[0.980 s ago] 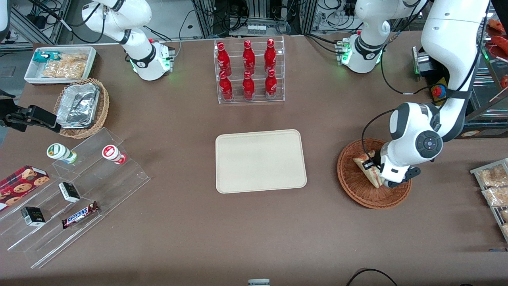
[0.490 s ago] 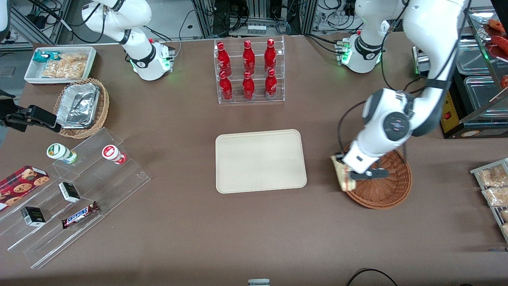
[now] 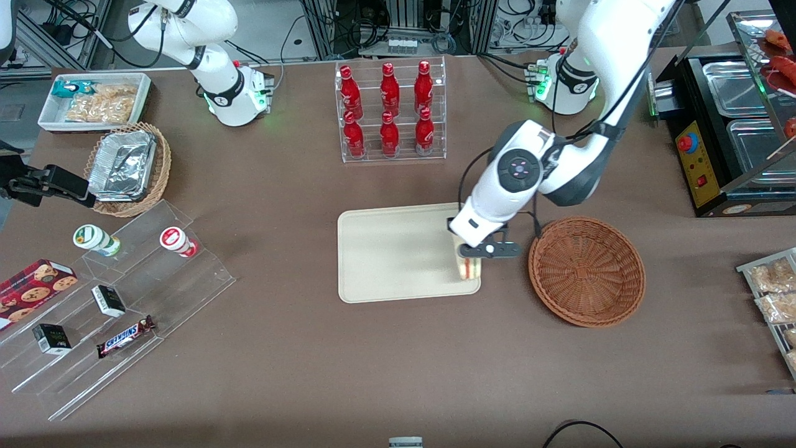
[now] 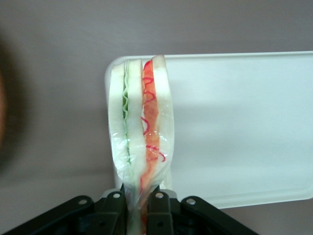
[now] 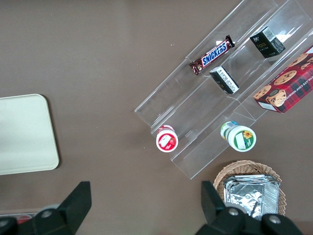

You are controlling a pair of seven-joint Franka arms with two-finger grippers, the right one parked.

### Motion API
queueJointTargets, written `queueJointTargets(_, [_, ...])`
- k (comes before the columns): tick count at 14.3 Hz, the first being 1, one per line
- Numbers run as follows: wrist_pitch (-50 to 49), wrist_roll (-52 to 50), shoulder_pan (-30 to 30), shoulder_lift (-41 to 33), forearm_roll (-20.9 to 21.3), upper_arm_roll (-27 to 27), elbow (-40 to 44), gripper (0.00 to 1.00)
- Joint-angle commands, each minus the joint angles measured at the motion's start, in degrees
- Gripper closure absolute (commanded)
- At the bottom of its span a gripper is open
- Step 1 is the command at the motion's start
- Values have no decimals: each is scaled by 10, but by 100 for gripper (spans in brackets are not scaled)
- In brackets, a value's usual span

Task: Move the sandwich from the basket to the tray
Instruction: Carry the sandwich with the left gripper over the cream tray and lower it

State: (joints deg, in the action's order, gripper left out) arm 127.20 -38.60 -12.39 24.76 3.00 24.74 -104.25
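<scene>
Sandwich point(image 4: 142, 142) is pinched in the claw point(image 4: 138, 205), fingers point(image 4: 157, 200) clamped on the wrapped wedge at one end, layers edge-on to the wrist cam. It hangs over the tray point(image 3: 398, 249) at the edge nearest the basket point(image 3: 586, 270), close to the tray's corner nearer the front camera. Can't tell whether it's touching the tray surface or just above it. Basket sits beside the tray on the counter point(image 3: 385, 361), nothing in it. Step in hand looks like transport, placement phase not yet done. Next move, as I read it: shift further in over the tray so the wedge isn't on the rim, lower until it rests, then release and lift straight up.
</scene>
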Motion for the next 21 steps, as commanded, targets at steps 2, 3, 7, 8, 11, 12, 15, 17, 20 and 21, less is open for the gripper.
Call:
queueJointTargets(2, [-1, -42, -53, 85, 34, -5, 80, 86])
queueJointTargets(3, [2, -51, -64, 103, 39, -5, 92, 82])
queueJointTargets(7, [2, -64, -98, 149, 44, -9, 134, 81])
queueJointTargets(8, [2, -64, -104, 152, 44, -9, 136, 75])
queueJointTargets(11, [2, -68, -110, 159, 62, -9, 142, 52])
queueJointTargets(12, [2, -79, -111, 161, 65, -9, 143, 30])
queueJointTargets(15, [-4, -100, -111, 157, 67, -22, 162, 0])
queueJointTargets(17, [-5, -100, -110, 151, 67, -43, 183, 0])
queueJointTargets(20, [-65, -96, -105, 93, 64, -87, 195, 0])
queueJointTargets(21, [-88, -95, -102, 73, 55, -104, 196, 0])
